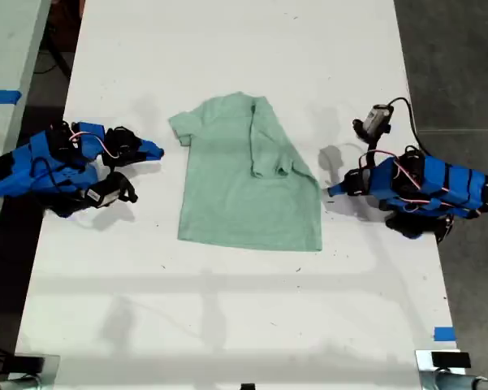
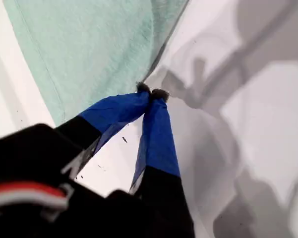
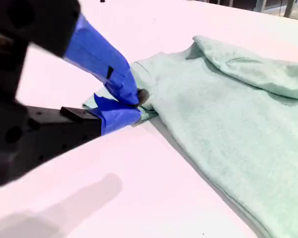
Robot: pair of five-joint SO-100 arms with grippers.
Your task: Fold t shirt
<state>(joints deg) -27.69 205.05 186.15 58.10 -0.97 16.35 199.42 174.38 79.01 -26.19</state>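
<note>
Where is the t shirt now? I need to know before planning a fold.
The t shirt lies flat mid-table in the exterior view, between the two blue arms, one sleeve already folded inward.

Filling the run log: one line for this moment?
shirt: one sleeve folded in | first claw: shut, at shirt edge | second claw: shut, by other sleeve | table: white

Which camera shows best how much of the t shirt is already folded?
The exterior view: the whole t shirt shows there, one sleeve side folded over its middle, the other sleeve flat. The first wrist view shows only an edge, the second wrist view the unfolded sleeve near my second gripper.
</note>
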